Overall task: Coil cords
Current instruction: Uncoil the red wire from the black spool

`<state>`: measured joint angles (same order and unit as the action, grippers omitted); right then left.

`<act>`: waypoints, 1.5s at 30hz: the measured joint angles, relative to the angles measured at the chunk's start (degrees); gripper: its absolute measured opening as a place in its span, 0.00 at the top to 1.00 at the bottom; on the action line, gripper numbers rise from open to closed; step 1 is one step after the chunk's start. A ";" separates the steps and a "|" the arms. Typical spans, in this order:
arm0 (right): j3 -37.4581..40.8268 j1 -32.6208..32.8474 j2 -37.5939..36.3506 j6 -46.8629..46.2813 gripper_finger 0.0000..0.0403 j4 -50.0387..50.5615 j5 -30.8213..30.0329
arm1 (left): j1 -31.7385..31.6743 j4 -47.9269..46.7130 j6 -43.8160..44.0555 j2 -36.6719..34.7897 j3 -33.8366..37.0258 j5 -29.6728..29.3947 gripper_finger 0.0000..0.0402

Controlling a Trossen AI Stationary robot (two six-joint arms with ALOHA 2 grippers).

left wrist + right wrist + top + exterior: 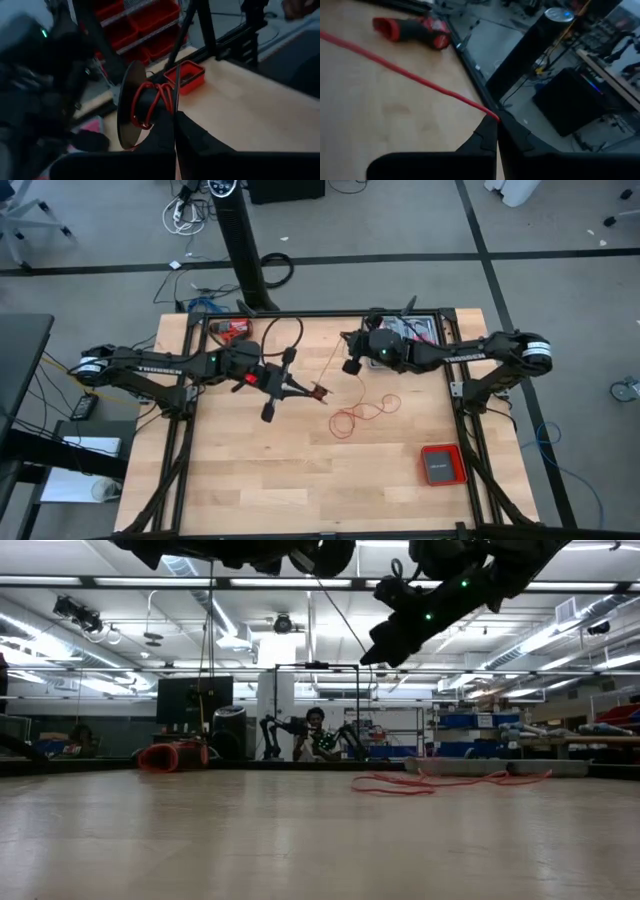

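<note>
Winding is under way. The left gripper (175, 131) is closed on a black spool (134, 111) carrying several turns of red cord (159, 97). The right gripper (497, 131), shut, pinches the cord's run. Beyond, slack loops lie mid-table (362, 413). The next move calls for taut feeding onto the spool.

Table (300, 470) lit evenly from overhead; shadows faint. Low view dim, arms silhouetted against bright ceiling strip lights (250, 582). Wrist views dark, soft; near fingers (195, 137) blurred, underexposed. Background beyond table smeared in both.
</note>
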<state>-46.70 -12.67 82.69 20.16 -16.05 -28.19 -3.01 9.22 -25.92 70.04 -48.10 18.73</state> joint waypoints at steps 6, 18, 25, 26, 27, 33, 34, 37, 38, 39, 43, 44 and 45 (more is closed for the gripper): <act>0.00 -0.26 -1.98 -5.92 0.91 9.86 8.64 | 0.19 -4.84 4.53 0.00 -0.02 0.22 1.00; 0.09 5.26 -13.18 -26.36 0.77 44.60 22.63 | 0.12 -5.97 -6.01 0.00 -0.02 -9.76 1.00; 0.11 8.70 -20.22 -17.53 0.78 36.57 27.84 | 0.14 -6.22 -12.82 0.00 -0.01 -18.19 1.00; 0.11 9.11 -20.59 -15.55 0.78 33.57 25.92 | 0.14 -6.16 -13.02 0.00 -0.02 -19.11 1.00; 0.11 9.55 -20.61 -13.68 0.78 30.24 23.63 | 0.14 -6.09 -13.10 0.00 -0.02 -19.90 1.00; 0.09 10.40 -15.95 -1.22 0.78 12.58 16.96 | 0.14 -3.60 -12.94 0.02 0.00 -22.74 1.00; 0.09 10.40 -14.93 -0.03 0.78 10.03 16.97 | 0.14 -2.83 -12.71 0.02 0.00 -22.75 1.00; 0.09 10.40 -11.89 3.65 0.78 4.33 16.27 | 0.27 -2.20 -12.60 0.02 0.00 -22.75 1.00; 0.09 10.40 -11.09 4.54 0.78 2.89 15.87 | 0.41 -2.26 -12.58 0.02 0.00 -22.78 1.00; 0.09 10.45 -10.25 5.30 0.78 1.54 15.83 | 0.45 -2.30 -12.56 0.02 0.00 -22.77 1.00; 0.09 10.98 -7.41 7.33 0.78 -3.67 15.60 | 0.55 -2.21 -12.46 0.02 0.00 -22.92 1.00; 0.09 11.07 -6.85 7.49 0.78 -4.46 15.56 | 0.55 -2.31 -12.45 0.02 0.00 -23.06 1.00; 0.09 11.10 -6.38 7.73 0.78 -5.42 15.53 | 0.56 -2.28 -12.44 0.02 0.00 -23.14 1.00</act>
<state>-46.61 -1.56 76.31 27.90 -21.47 -12.66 -2.45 6.93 -38.36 70.06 -48.10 -4.42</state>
